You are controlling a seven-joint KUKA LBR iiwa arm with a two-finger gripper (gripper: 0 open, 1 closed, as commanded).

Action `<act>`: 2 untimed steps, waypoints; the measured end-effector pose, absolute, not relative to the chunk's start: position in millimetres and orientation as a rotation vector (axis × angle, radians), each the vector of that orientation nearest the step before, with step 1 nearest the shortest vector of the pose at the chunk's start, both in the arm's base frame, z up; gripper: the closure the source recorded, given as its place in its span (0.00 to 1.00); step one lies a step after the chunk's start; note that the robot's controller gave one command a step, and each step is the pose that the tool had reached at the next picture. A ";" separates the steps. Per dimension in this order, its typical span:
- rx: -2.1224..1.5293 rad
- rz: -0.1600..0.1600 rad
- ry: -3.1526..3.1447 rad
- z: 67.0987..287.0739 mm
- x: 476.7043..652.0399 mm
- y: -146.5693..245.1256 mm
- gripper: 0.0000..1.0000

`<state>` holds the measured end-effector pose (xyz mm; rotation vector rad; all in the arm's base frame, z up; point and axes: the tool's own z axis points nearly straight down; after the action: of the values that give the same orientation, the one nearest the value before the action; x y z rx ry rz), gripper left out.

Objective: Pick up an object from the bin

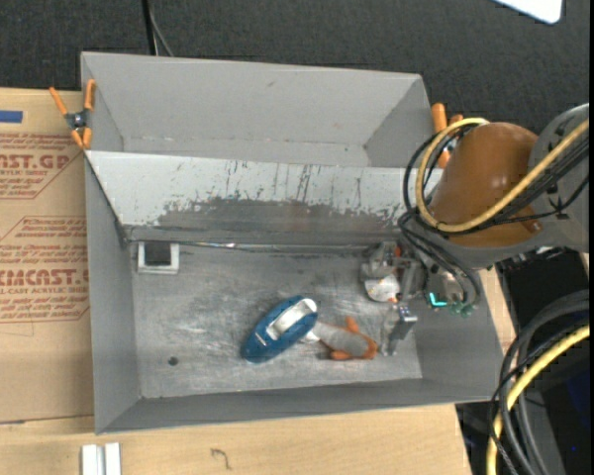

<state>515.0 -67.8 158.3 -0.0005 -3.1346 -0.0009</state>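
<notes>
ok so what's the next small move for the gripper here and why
Probably a short shift toward the view's left, to centre over the small orange pieces: the gripper sits at the bin's right end, just beside them, while the blue and white thing lies farther left.

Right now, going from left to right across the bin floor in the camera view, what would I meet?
Small grey square block → blue-and-white oval plastic object → small orange scraps → the robot's gripper, reaching in from the right.
</notes>
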 end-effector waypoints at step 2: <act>0.322 0.007 -3.135 77.0 498.9 -25.8 1.00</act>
<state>498.9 -25.8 77.0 0.3219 -3.1349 0.0067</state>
